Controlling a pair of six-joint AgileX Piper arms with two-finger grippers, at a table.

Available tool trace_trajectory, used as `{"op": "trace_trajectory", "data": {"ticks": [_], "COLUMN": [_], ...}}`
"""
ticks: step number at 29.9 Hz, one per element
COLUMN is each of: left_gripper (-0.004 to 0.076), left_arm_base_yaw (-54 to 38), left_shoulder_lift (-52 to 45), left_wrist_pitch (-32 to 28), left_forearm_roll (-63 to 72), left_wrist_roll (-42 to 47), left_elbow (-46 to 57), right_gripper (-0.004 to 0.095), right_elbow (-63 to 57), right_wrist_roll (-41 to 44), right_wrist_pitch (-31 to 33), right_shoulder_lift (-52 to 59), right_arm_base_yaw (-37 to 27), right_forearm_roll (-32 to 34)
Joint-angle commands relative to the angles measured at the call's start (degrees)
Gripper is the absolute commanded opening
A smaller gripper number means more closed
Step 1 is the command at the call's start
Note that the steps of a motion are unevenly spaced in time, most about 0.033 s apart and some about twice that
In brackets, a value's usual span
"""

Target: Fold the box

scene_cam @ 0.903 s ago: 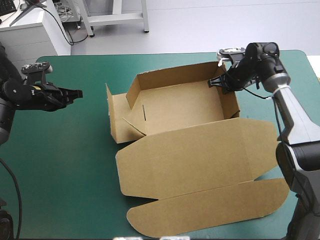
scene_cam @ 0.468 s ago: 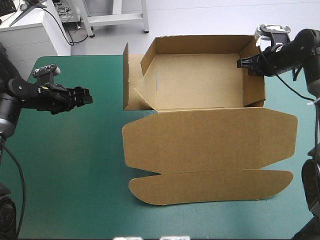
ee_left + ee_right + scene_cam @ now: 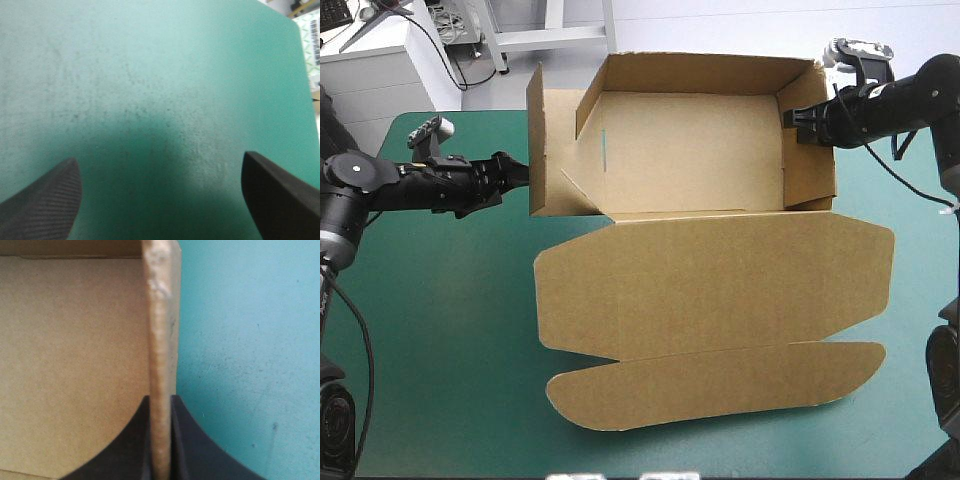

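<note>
Jaws, right: clenched on the top edge of the box's right wall, one black finger inside the tray and one outside, the board edge running straight ahead from between them. So the right gripper point(image 3: 161, 401) is grasping the box point(image 3: 695, 160).

Jaws, left: spread wide with nothing between them, only teal-green cover point(image 3: 150, 75) ahead. In the high view the left gripper point(image 3: 516, 175) is held well above the table with its tips at the outer face of the left flap point(image 3: 536, 150). Touching or just short: cannot tell.

Box: open tray with walls raised on three sides, the right wall point(image 3: 810, 170) among them. The left flap stands but splays outward, and its inner tuck panel point(image 3: 582, 195) leans loose inside the tray. The lid point(image 3: 715, 285) slopes down from the lifted tray toward the near edge, its tuck strip point(image 3: 720, 385) flat beyond it.

Position: tray held up in the air above the table; lid across the middle.

Change since earlier: the box lay skewed and nearer the table's middle. It is now squared to the table edges and lifted up off the table by the right grip. The left gripper was well apart from the box; that gap is now closed.

Bearing on task: judged a repositioning step, presenting the unfinished left side to the free gripper.
- The right side appears done.
- The left flap remains to be pushed in and tucked.
- The next move likely calls for a push on the flap against the right gripper's hold.
- Risk: the tray swings in the right grip, or the flap buckles.
</note>
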State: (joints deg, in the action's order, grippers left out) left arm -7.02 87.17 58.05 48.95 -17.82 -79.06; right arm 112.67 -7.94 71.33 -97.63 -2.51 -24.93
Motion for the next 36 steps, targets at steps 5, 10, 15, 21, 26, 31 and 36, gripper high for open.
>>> {"op": "trace_trajectory", "data": {"ticks": [5,10,15,21,26,31,36], "left_gripper": [0.0619,0.0619,0.0619,0.0618,0.0619,0.0619,0.0619], "left_arm_base_yaw": [0.0,0.0,0.0,0.0,0.0,0.0,0.0], "left_shoulder_lift": [-1.9,-1.9,-1.9,-1.9,-1.9,-1.9,-1.9], "left_wrist_pitch": [3.1,5.6,8.5,9.5,11.4,14.0,16.2], "left_forearm_roll": [13.4,14.8,14.8,16.1,17.4,20.9,23.6], "left_wrist_roll": [-7.6,-10.0,-10.9,-11.3,-12.8,-13.9,-15.4], "left_elbow": [-1.3,-1.3,-1.3,-1.3,-1.3,-1.3,-1.3], "right_gripper": [-0.0003,-0.0003,-0.0004,-0.0004,-0.0004,-0.0004,-0.0003], "right_elbow": [1.6,1.6,1.6,1.6,1.6,1.6,1.6], "right_wrist_roll": [-0.1,0.1,1.5,2.4,3.7,4.2,5.1], "right_wrist_pitch": [0.3,-0.2,-1.5,-2.6,-5.8,-6.9,-6.2], "right_shoulder_lift": [0.3,-3.5,-6.7,-8.4,-8.4,-8.6,-9.8], "right_arm_base_yaw": [1.9,5.1,7.6,9.7,11.8,13.2,13.3], "right_forearm_roll": [-3.2,-3.2,-3.7,-3.6,-3.8,-3.4,-3.4]}}
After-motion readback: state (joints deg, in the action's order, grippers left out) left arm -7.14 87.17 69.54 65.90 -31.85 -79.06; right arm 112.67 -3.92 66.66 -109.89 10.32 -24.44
